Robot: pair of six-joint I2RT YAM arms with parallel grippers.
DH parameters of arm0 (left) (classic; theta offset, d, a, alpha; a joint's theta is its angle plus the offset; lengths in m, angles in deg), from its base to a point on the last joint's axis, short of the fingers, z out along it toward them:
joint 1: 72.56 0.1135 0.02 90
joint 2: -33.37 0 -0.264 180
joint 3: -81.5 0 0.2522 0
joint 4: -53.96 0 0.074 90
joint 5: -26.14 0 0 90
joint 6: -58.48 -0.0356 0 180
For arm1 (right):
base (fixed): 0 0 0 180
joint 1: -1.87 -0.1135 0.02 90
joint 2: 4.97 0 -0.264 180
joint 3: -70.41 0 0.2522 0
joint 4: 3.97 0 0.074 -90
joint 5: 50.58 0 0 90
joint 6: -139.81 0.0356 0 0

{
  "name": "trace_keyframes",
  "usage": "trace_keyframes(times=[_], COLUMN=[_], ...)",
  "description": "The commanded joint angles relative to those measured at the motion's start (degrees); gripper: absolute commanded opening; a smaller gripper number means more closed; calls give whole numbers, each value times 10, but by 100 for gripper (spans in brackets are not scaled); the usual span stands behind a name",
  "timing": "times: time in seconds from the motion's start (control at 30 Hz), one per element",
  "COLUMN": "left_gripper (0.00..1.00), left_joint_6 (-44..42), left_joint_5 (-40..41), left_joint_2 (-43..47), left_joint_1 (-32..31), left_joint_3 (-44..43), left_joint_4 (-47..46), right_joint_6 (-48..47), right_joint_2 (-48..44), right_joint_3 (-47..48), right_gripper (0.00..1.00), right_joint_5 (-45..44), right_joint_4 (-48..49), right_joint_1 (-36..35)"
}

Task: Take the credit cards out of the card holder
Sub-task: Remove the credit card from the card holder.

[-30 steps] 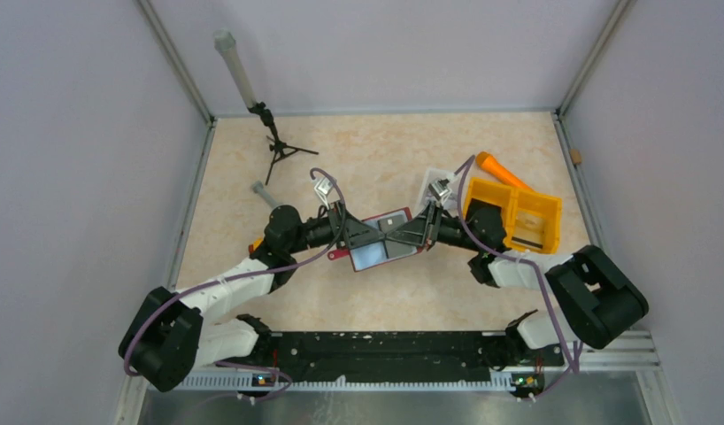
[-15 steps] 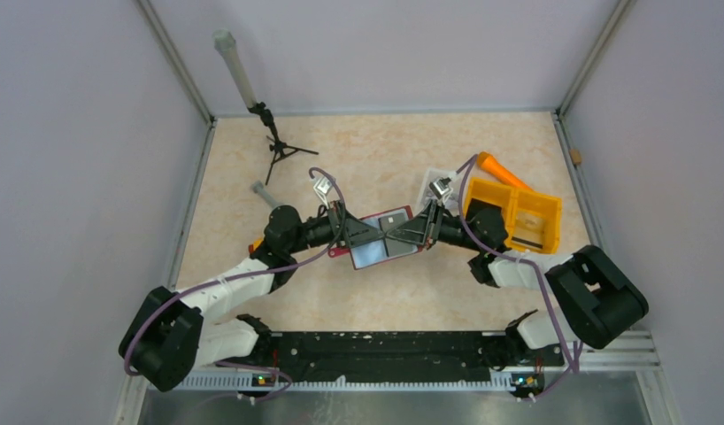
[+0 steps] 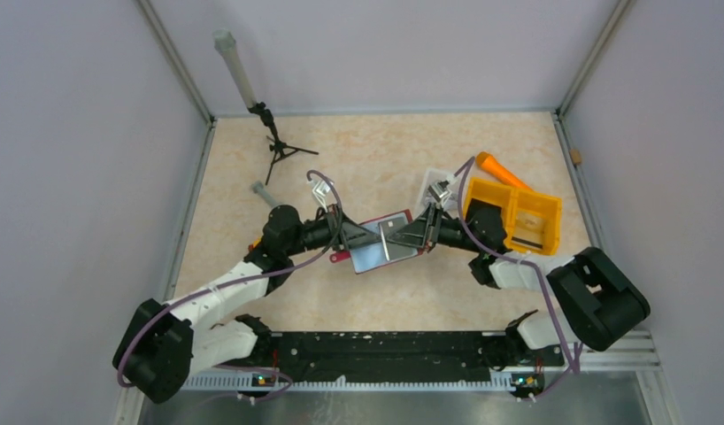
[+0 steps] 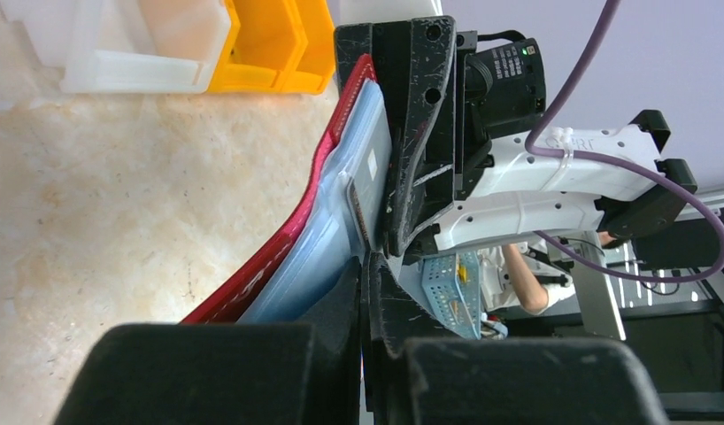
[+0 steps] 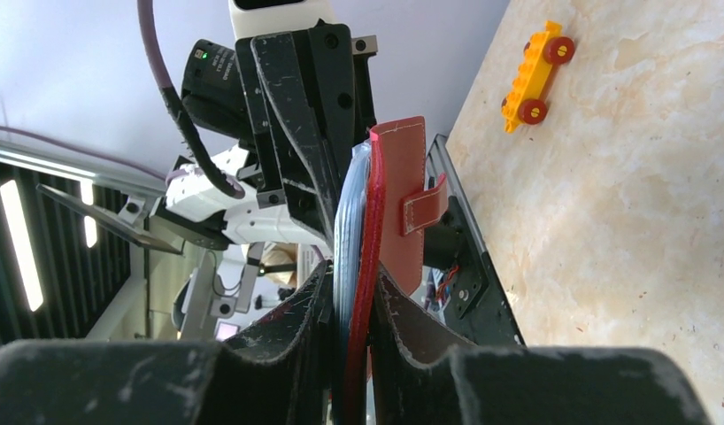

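Card holder [image 5: 398, 168], pinched between right jaws

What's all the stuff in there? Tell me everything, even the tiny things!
card holder: one, dark red with pale insides, held flat between both grippers
credit card: one visible, grey, poking from the holder
orange tray: one, orange, two compartments, table's right side
white tray: one, white, beside the orange tray
cone: one, orange, behind the orange tray
tripod: one, black with grey tube, far left corner
small cylinder: one, grey, near the tripod
toy on wheels: one, yellow-orange, red wheels, on the table
table: one, beige marble
left gripper: one, black, shut on the credit card
right gripper: one, black, clamped on the card holder
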State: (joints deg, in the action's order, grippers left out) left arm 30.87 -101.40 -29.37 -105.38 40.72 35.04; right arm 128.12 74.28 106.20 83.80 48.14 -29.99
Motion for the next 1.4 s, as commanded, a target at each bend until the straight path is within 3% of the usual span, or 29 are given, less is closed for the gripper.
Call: trace_keyframes(times=[0.0,0.2,0.33,0.43,0.8,0.93,1.37], left_gripper=[0,0,14,28,42,42,14], left_joint_6=[-37,-27,23,27,21,32,33], left_joint_5=[-2,-15,-37,-35,-11,-3,58], left_joint_2=[26,31,1,-17,-43,-56,-49], left_joint_1=[20,29,24,8,-15,-22,-24], left_joint_3=[-10,-1,9,0,-19,-17,1], left_joint_4=[40,34,-59,-78,-63,-90,-86], right_joint_6=[-7,-8,-5,-7,-16,-17,-18], right_joint_2=[-32,-37,-33,-32,-31,-31,-32], right_joint_3=[-3,-8,-5,-2,2,7,8], right_gripper=[18,18,19,20,19,19,22], right_joint_5=[15,15,14,12,9,6,4], right_joint_4=[38,36,39,34,22,20,22], right_joint_1=[9,13,13,13,9,3,-4])
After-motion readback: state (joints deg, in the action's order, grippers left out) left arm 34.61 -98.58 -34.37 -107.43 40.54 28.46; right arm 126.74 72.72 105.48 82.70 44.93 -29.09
